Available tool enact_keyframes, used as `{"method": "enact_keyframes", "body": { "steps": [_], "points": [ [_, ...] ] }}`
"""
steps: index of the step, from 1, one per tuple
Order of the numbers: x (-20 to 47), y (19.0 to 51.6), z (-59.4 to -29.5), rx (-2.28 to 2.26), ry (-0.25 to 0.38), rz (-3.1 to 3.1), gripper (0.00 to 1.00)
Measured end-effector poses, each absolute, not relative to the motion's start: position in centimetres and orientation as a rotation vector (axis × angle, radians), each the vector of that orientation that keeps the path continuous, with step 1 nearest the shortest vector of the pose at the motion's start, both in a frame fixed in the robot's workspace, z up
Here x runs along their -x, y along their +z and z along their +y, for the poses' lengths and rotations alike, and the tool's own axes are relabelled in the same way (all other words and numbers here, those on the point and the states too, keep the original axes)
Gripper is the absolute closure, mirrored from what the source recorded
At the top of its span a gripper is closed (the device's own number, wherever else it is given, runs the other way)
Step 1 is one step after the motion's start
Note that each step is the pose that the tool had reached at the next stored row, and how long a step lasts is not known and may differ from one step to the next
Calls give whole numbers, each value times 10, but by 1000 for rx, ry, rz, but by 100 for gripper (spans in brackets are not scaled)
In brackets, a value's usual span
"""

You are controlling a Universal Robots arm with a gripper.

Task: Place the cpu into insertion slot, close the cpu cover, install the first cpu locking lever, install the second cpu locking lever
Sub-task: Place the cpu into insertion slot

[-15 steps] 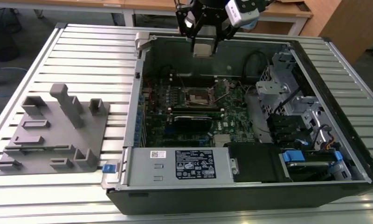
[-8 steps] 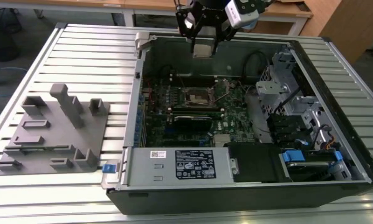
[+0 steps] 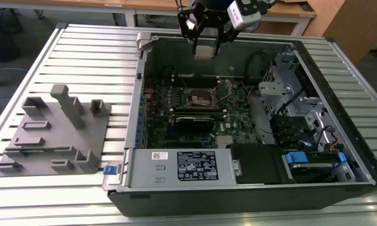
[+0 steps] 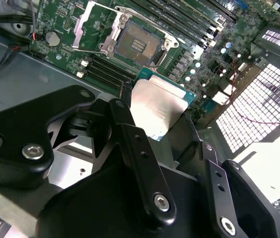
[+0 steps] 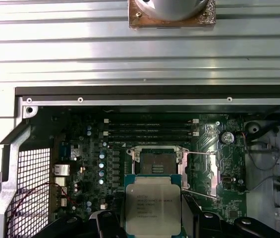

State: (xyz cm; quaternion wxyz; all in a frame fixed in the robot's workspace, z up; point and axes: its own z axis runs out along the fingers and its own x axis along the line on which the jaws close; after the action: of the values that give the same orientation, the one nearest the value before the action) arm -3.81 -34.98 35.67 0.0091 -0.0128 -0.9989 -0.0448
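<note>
Black finger links of the gripper (image 4: 155, 119) sit closest to the lens in the second wrist view. The fingers are drawn in to chip width and pinch the cpu (image 5: 153, 206) by two opposite edges, its dull silver top showing in both wrist views.

- The cpu is in the air, clear of the insertion slot (image 5: 157, 162) and not touching it. In the exterior view it hangs high above the slot, over the inside of the computer case (image 3: 140, 94).
- The slot's dark centre is bare, with nothing seated in it.
- The cpu cover (image 4: 114, 35) is swung open. It stands tilted up off one side of the slot, hinged at the slot's rim.
- The green circuit board (image 5: 229, 198) surrounds the slot. Long black memory slots (image 5: 149, 128) run along one side of it, near but apart.
- The grey power supply box (image 3: 188, 167) is well apart from the slot, at the case edge opposite the gripper.
- A grey fixture plate (image 3: 56, 132) lies outside the case on the slatted table (image 3: 88, 52), far from the slot, toward the exterior view's left.
</note>
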Motion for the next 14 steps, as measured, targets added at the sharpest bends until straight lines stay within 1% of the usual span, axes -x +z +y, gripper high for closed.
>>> {"method": "enact_keyframes", "body": {
  "steps": [14],
  "points": [
    [38,353,-350,40,-140,-3120,46]
  ]
}}
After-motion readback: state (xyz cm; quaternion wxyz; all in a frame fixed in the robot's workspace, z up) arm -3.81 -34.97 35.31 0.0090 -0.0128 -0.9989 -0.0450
